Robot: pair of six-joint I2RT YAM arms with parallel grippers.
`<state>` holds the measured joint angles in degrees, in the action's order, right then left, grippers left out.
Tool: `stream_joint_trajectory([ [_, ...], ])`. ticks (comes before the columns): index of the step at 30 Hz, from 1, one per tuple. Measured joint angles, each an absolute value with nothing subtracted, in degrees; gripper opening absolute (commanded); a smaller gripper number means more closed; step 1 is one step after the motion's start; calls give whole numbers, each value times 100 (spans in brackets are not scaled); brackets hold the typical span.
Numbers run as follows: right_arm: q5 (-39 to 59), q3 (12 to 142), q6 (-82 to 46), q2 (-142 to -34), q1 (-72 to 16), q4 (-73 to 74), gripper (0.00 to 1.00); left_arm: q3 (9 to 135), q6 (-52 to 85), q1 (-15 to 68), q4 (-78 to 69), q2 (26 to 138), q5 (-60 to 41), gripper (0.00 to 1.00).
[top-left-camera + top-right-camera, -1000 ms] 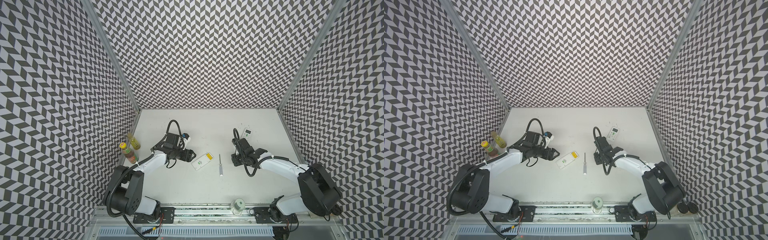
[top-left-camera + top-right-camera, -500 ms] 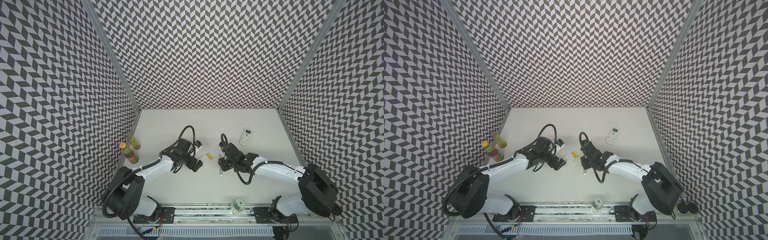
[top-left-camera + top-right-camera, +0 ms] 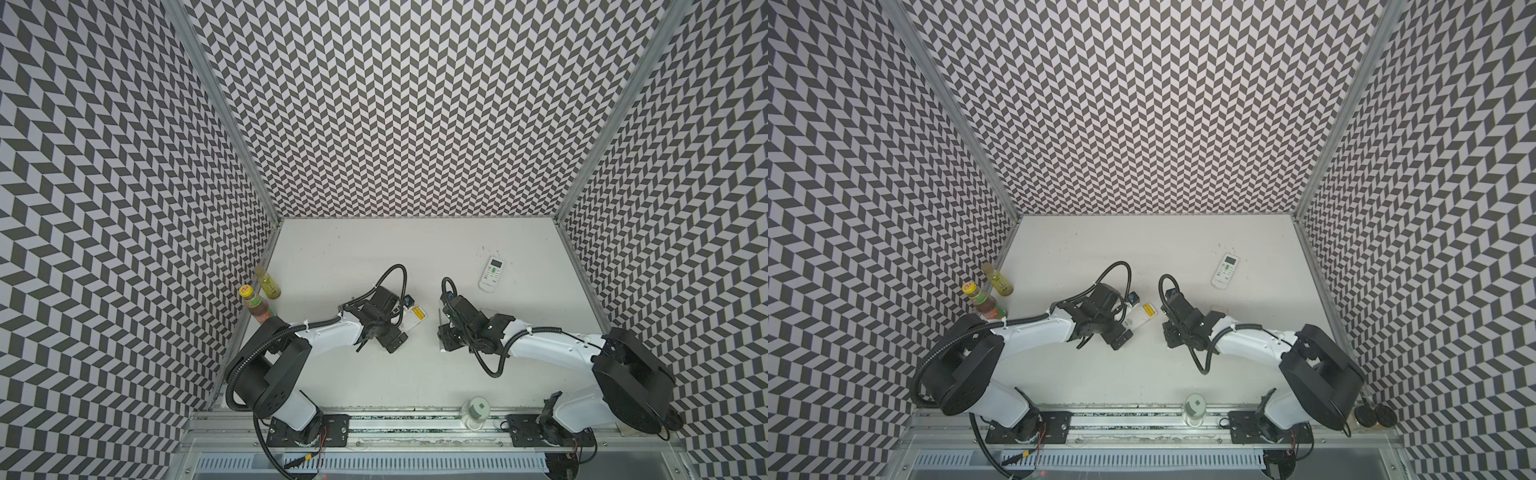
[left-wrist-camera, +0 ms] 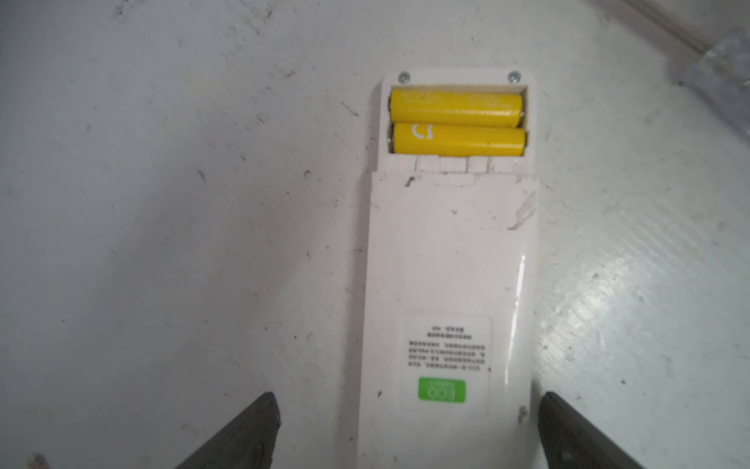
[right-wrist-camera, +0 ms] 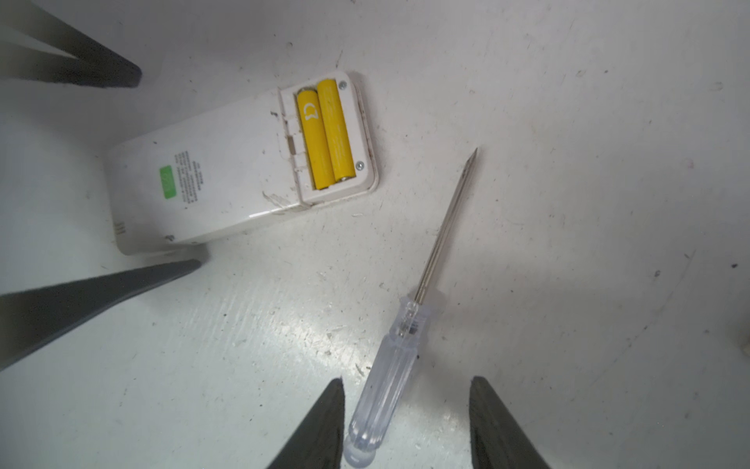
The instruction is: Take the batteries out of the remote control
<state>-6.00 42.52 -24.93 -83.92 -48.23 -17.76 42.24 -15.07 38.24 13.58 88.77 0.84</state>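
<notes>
Bench [image 3: 415, 249] comes first: you are working on a white, scuffed top. Two bottles [image 3: 257, 309] stand at its left edge, by the wall.

Your left tool [image 4: 408, 400] is spread wide. Its two dark fingers [image 4: 243, 438] stand one on each side of the label end of the white remote control [image 4: 446, 264]. They do not pinch it.

Your right tool [image 5: 406, 381] is spread about half way. Nothing is pinched in it.

The remote control lies on its front near the middle of the bench, between your two tools in both top views. Its battery hole is open. A second remote [image 3: 491, 274] lies face up, well apart, far on the right.

The screwdriver [image 5: 410, 320] lies flat beside the remote control, not touching it. Its clear handle sits between the right tool's fingers, just beside one of them. Its tip points away from that tool.

The batteries [image 4: 456, 124], two yellow ones, lie side by side and touching. They sit inside the open hole at the end of the remote control.
</notes>
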Motion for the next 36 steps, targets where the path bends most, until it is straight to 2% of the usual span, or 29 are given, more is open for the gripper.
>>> stream_joint_trajectory([
  [8,-703,4141,-2550,-8409,-4838,-1774,48,4224,-1564,3730,1247,8871,353,100],
  [21,-1074,4141,-2663,-8597,-4838,-1778,46,4230,-1520,3076,1247,8694,473,100],
  [36,-1269,4147,-2633,-8683,-4729,-2071,31,4224,-1372,2364,1247,7793,36,100],
])
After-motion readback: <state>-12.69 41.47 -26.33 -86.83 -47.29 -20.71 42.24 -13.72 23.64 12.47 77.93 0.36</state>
